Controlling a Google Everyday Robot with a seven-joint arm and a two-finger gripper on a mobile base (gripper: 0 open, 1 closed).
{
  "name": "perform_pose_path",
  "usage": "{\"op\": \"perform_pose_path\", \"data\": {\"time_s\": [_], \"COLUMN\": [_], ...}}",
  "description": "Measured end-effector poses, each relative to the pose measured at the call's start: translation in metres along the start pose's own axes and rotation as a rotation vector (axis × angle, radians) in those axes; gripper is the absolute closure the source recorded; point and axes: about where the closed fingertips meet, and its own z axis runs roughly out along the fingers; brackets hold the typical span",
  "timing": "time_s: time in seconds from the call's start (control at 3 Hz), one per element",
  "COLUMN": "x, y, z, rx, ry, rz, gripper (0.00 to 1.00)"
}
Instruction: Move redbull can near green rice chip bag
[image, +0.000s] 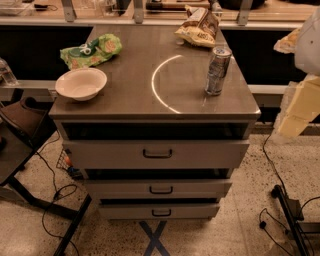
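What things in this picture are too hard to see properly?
All in the camera view:
- Tool: a pale shape at the right edge, mostly cut off by the frame.
- Redbull can: lettering too small to read.
- Tan chip bag: print too small to read.
- Drawers: insides hidden behind their fronts.
- Back counter: cut off by the top edge.
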Motion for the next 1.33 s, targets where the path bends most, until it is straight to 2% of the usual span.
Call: {"op": "perform_pose_path", "data": {"time_s": [0.33, 0.67, 1.0, 1.33], "x": [0.0, 0.003, 0.018, 0.033], "y": [0.0, -0.013, -0.045, -0.094], "z": [0.0, -0.001, 0.008, 0.027], "rx": [0.0, 0.04, 0.114, 0.202], "ry": [0.0, -0.032, -0.119, -0.258], "rz": [0.0, 0.041, 0.154, 0.292], "gripper": [0.0, 0.0, 0.0, 0.0]}}
